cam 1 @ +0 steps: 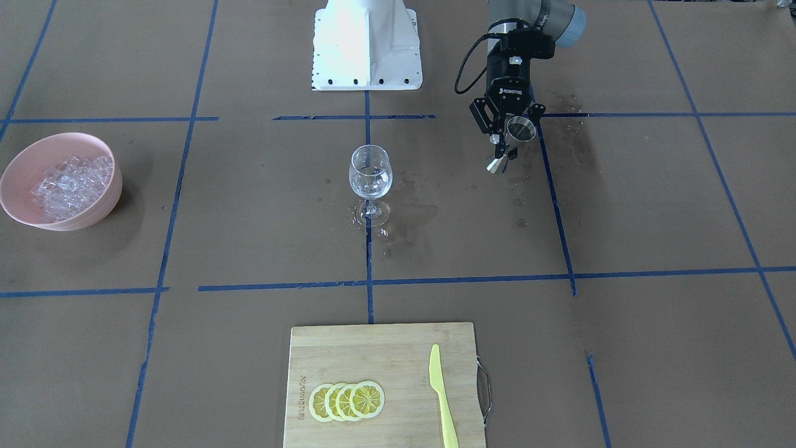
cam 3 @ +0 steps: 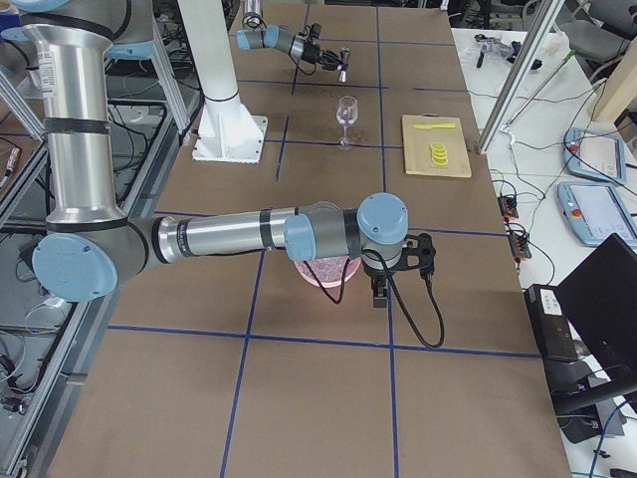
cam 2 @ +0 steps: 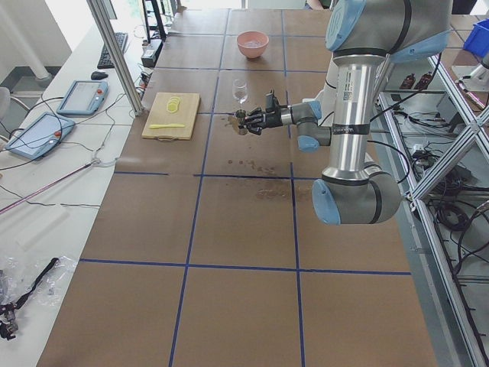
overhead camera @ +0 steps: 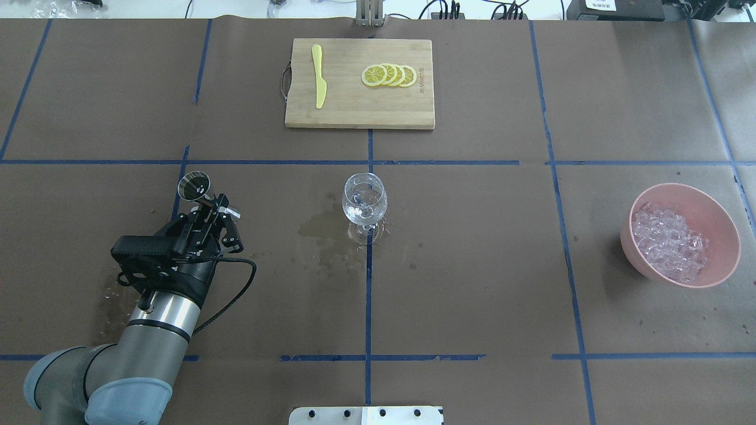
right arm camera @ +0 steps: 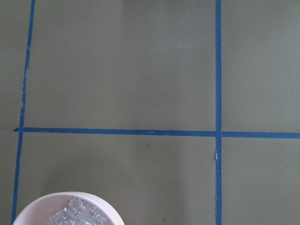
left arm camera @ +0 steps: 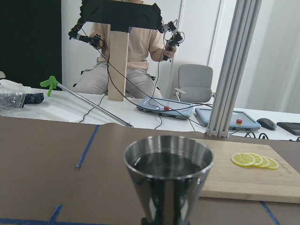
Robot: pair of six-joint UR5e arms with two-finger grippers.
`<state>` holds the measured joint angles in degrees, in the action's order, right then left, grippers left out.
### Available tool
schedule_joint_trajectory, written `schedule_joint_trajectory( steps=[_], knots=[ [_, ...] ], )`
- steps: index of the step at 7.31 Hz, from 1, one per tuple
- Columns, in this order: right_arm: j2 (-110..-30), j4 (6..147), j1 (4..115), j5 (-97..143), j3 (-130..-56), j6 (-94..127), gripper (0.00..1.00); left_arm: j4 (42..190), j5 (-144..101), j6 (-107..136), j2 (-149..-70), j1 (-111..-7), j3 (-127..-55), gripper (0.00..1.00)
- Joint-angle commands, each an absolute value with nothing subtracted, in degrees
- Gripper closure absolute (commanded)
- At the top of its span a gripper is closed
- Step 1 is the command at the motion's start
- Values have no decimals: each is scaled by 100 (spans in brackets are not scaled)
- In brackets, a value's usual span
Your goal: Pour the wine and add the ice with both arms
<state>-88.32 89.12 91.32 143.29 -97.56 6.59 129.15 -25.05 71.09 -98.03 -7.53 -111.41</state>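
Observation:
My left gripper (cam 1: 506, 147) is shut on a steel jigger (cam 1: 520, 129) and holds it upright above the table, to the side of the stemmed glass (cam 1: 370, 174). The wine (left arm camera: 166, 164) shows clear in the jigger (left arm camera: 168, 180). In the overhead view the left gripper (overhead camera: 211, 205) and jigger (overhead camera: 195, 185) are left of the glass (overhead camera: 364, 202). The ice (cam 1: 71, 182) is heaped in a pink bowl (cam 1: 15, 171). My right gripper (cam 3: 379, 295) hangs over that bowl (cam 3: 320, 271); I cannot tell whether it is open. The right wrist view shows the ice (right arm camera: 77, 216) at the bottom edge.
A wooden cutting board (cam 1: 373, 348) with lemon slices (cam 1: 347, 401) and a yellow knife (cam 1: 441, 398) lies at the operators' side. Wet stains (overhead camera: 322, 227) darken the paper by the glass. The white base block (cam 1: 367, 43) stands at the robot's edge.

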Motion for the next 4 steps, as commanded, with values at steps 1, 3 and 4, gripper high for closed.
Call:
schedule_joint_trajectory(
  steps=[1, 3, 4],
  knots=[
    [-8833, 8903, 9132, 14326, -9756, 659, 0, 12911, -2514, 6787, -10071, -773, -11258, 100],
    [-8833, 8903, 9132, 14335, -9765, 659, 0, 12964, -2566, 6242, -10282, -896, -11538, 100],
    [-8833, 8903, 9132, 14335, -9765, 659, 0, 12964, -2636, 5640, -10327, -957, -11601, 100]
  ],
)
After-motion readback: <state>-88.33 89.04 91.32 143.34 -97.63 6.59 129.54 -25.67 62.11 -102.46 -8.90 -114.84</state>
